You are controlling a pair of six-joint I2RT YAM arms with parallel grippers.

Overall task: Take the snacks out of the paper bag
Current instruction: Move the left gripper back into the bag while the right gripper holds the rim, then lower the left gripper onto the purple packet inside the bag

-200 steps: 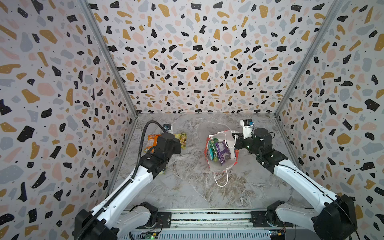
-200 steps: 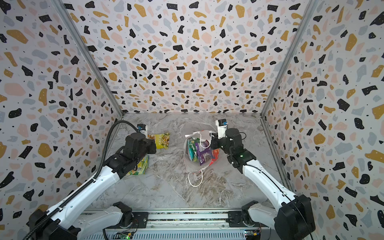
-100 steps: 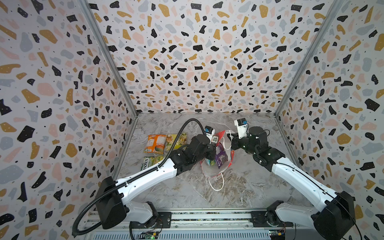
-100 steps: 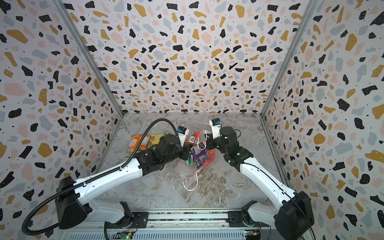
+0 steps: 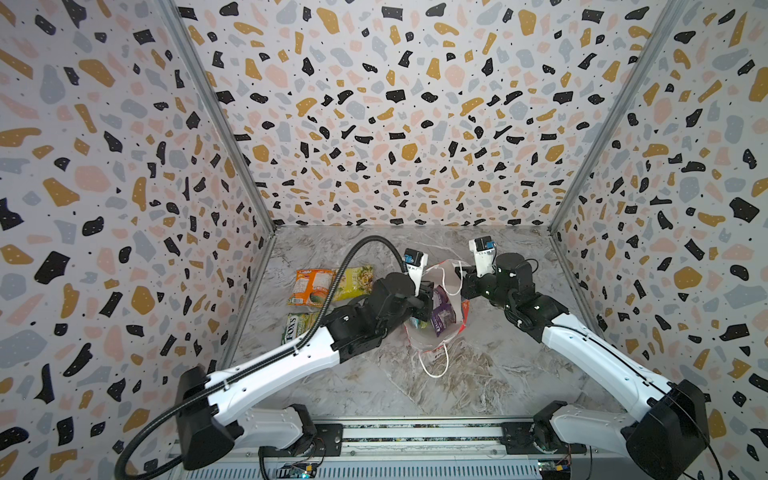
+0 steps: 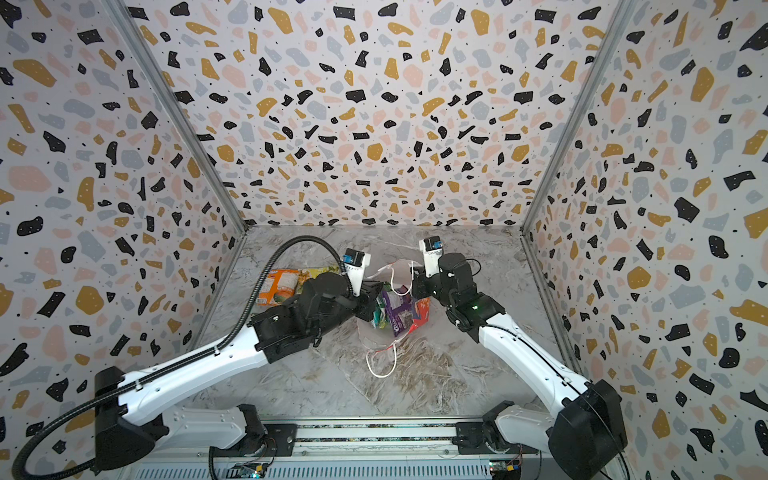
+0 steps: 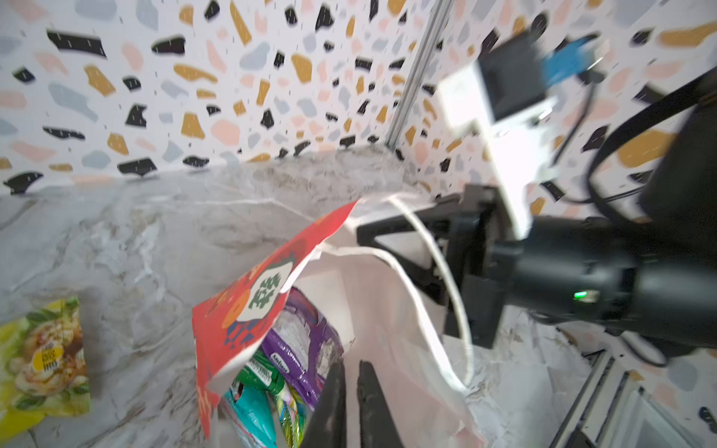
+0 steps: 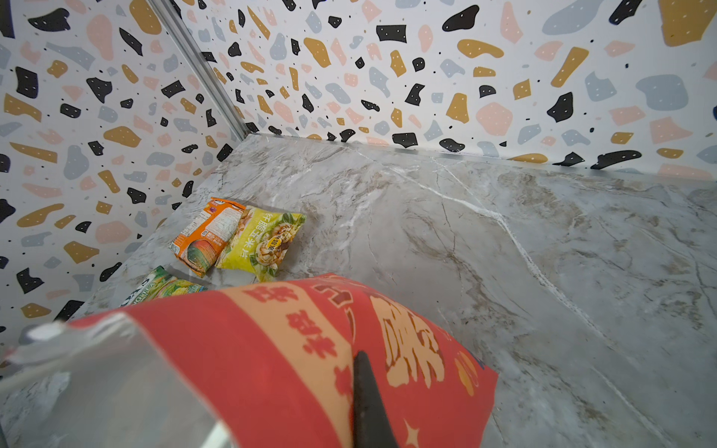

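The red paper bag stands upright on the marble floor, its white mouth open upwards. My right gripper is shut on the bag's upper wall; only one finger shows, on the red outside. My left gripper reaches into the mouth, fingers nearly together with nothing seen between them. Inside the bag are a purple packet, a green one and a teal one. Orange, yellow and green-yellow snacks lie on the floor to the left.
A white cord handle trails from the bag towards the front. Another cord loops over the right gripper's fingers. Patterned walls close in the left, back and right. The arm bases sit on a rail at the front.
My left arm has swung from the packets on the left over to the bag, and its fingers now sit in the mouth. The right gripper keeps hold of the bag wall.
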